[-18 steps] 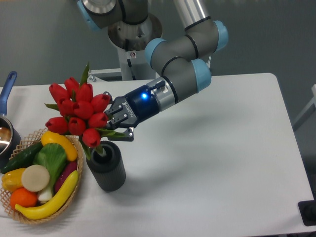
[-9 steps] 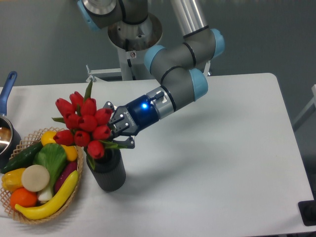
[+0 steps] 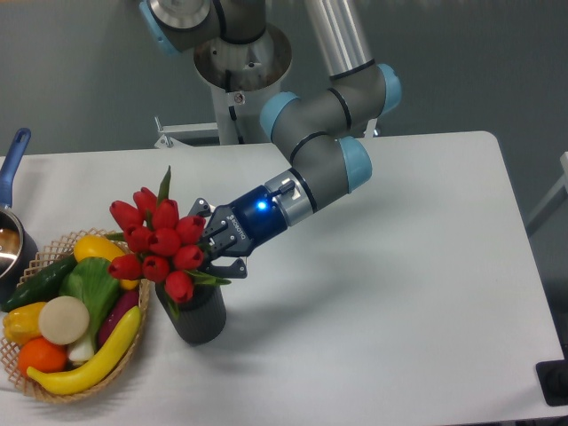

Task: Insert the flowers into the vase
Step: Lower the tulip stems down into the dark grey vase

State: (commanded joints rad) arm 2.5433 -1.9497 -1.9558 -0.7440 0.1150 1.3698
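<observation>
The flowers (image 3: 158,241), a bunch of red tulips with green leaves, lean left over the mouth of the vase (image 3: 197,318), a short dark grey cylinder on the table. Their stems go down into the vase mouth; the blooms hide most of it. My gripper (image 3: 213,251) comes in from the right, shut on the stems just above the vase rim. The blue-lit wrist sits behind it.
A wicker basket (image 3: 133,351) of toy fruit and vegetables stands directly left of the vase, touching or nearly touching it. A blue-handled pot (image 3: 11,232) is at the far left edge. The white table (image 3: 399,293) stretches away to the right.
My gripper has moved straight down with the flowers, lowering the bunch so its blooms now sit close on top of the vase.
</observation>
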